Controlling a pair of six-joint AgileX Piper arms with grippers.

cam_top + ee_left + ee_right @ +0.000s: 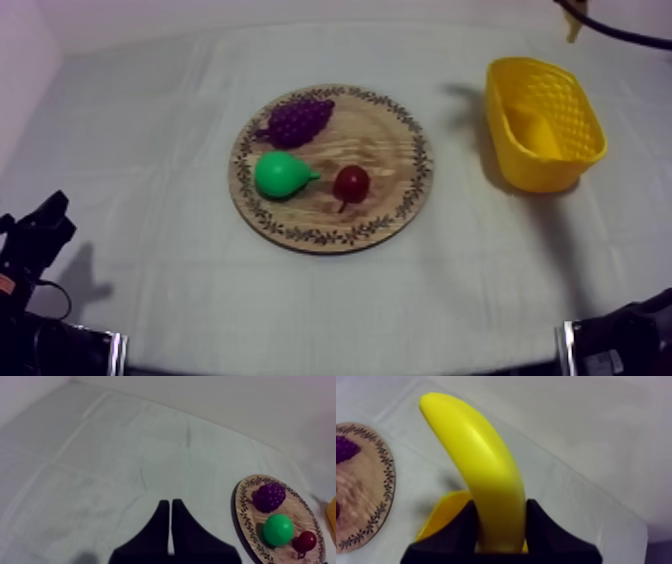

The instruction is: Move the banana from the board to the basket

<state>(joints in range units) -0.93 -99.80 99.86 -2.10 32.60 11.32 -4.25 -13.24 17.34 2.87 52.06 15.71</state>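
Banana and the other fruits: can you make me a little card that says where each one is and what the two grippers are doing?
banana: in the air, held by the right gripper, not yet in the yellow basket
right gripper: shut on the banana
left gripper: shut, empty, over bare cloth
wooden board: holds grapes, pear, small red fruit
yellow basket: beside the board, on the right arm's side

Slanted overhead view, two wrist views; wooden board [385, 150] common to all.
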